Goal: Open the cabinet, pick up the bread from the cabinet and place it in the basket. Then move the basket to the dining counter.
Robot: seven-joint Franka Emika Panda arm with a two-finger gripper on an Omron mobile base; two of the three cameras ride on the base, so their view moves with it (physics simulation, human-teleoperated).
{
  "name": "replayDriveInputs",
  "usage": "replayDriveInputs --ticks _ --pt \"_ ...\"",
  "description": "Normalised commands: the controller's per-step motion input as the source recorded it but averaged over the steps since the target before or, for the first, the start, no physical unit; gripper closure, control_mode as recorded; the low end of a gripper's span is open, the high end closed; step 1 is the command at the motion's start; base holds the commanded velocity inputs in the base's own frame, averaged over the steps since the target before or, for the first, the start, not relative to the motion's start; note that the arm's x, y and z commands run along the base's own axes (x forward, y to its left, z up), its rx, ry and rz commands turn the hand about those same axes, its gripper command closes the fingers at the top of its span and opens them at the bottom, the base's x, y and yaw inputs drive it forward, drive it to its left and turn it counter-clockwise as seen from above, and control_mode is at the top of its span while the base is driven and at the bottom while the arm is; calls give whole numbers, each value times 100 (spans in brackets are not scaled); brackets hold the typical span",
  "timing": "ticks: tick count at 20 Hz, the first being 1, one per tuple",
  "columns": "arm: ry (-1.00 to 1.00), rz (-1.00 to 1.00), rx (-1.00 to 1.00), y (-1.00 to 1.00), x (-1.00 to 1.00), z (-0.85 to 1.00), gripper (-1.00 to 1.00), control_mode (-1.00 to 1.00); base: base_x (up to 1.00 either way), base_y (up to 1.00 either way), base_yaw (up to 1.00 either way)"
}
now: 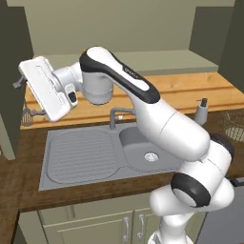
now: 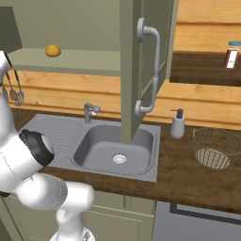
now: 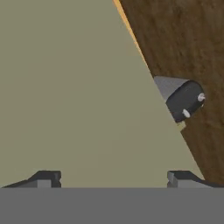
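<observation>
The cabinet (image 2: 84,59) stands open. Its right door (image 2: 131,70) is swung out edge-on over the sink, silver handle (image 2: 153,70) facing right. The bread (image 2: 53,51), a small orange-yellow lump, lies on the cabinet shelf at the left. The wire basket (image 2: 216,148) rests on the dark worktop at the right, also seen as the basket (image 1: 234,125). My arm reaches far left, and the gripper (image 1: 19,83) is beside the cabinet's left door (image 1: 9,95). In the hand view the gripper (image 3: 114,179) is open, its fingertips (image 3: 46,178) wide apart before a sage-green panel (image 3: 78,96). The dining counter is out of view.
A steel sink (image 2: 115,146) with a faucet (image 2: 89,112) lies below the cabinet. A soap dispenser (image 2: 178,124) stands between sink and basket. Utensils (image 2: 16,94) hang on the left wall. A jar (image 2: 232,54) sits on a shelf at the far right.
</observation>
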Motion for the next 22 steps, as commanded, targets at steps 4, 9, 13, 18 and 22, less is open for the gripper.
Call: replayDriveInputs --ticks 4,9,13,18,22 --pt "3 0 0 -64 66 -40 -100 -100 0 0 0" --pt "-8 0 0 -100 55 -73 -100 -100 0 0 0" --pt "-60 5 -23 -75 -1 -33 -100 -100 0 0 0" --pt "-72 2 -40 -59 0 -43 -100 -100 0 0 0" --pt "-76 0 -40 -77 0 -39 -100 -100 0 0 0"
